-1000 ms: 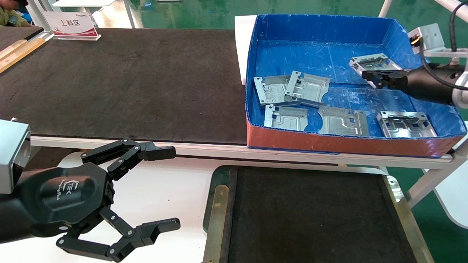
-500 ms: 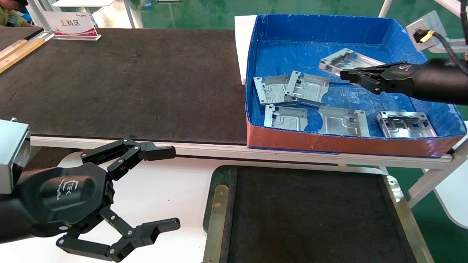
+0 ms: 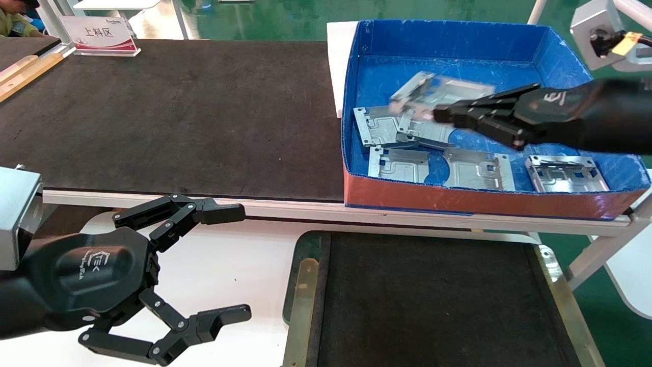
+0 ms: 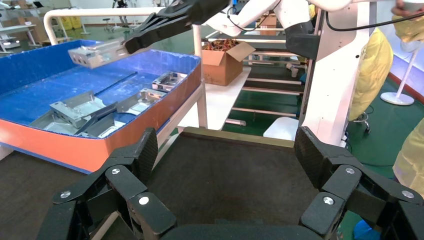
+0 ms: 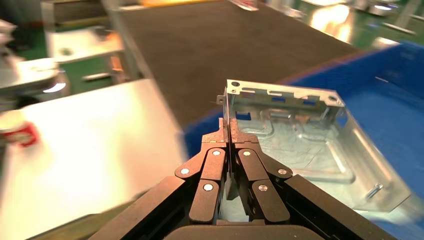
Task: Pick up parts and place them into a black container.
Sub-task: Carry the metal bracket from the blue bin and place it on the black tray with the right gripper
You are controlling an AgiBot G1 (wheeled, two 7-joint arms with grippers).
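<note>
Carrying: the right hand (image 3: 438,114) is clamped on one edge of a part (image 3: 438,92), holding it in the air above the blue box (image 3: 560,61), over the stack of plates at the box's left side.
Step in hand: transfer, as I judge it; the plate is lifted clear but is not yet over the black container (image 3: 555,285).
Grip: in the right wrist view the fingers (image 5: 222,137) meet tight on the plate's bent rim, and the plate (image 5: 300,135) juts out beyond them.
Next move: bring the plate over the box's red-brown front wall, then down toward the container's black floor before letting go; the edge grip may let it swing.
Left hand: (image 3: 224,265) spread wide and holding nothing, parked over the white table (image 3: 229,265) beside the container.
Count of parts: six in all, one held and five lying in the blue box.
Count in container: none.
</note>
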